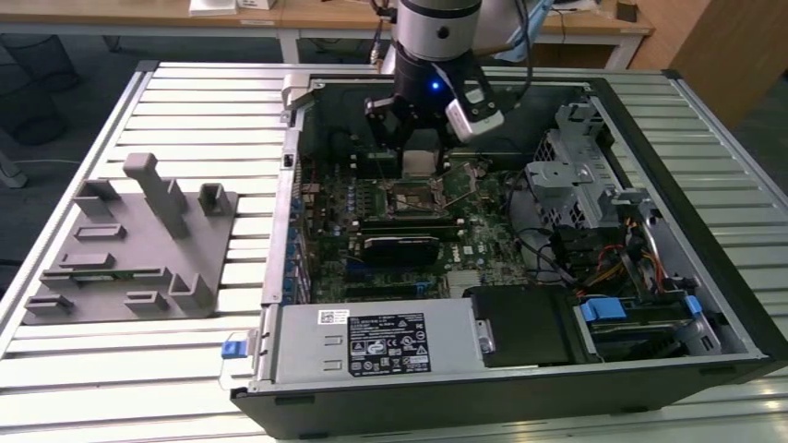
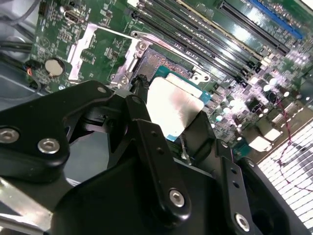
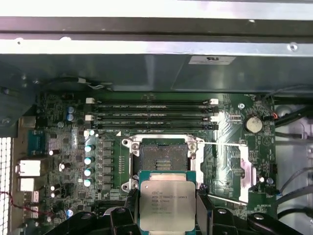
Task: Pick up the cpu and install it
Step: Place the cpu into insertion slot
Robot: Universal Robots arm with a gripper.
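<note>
At the exterior view's left, the grey holder block (image 1: 136, 242) stands apart. Right of it, inside the case, the claw (image 1: 422, 159) pinches the cpu (image 3: 167, 203) by its edges. It holds the chip flat above the board, close by the open socket (image 3: 164, 155), apparently to seat it squarely.

arm (image 1: 437, 28): silver tube, black collar, blue light (image 1: 434, 88) | claw (image 2: 173, 110): matte black links, silver screws (image 2: 177, 197)

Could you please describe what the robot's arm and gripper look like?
The silver-grey cylindrical arm ends in a black collar with a small blue light. A pale boxy module sits beside it, with dark cables trailing upward. The matte black gripper has jointed link fingers fastened with silver screws.
</note>
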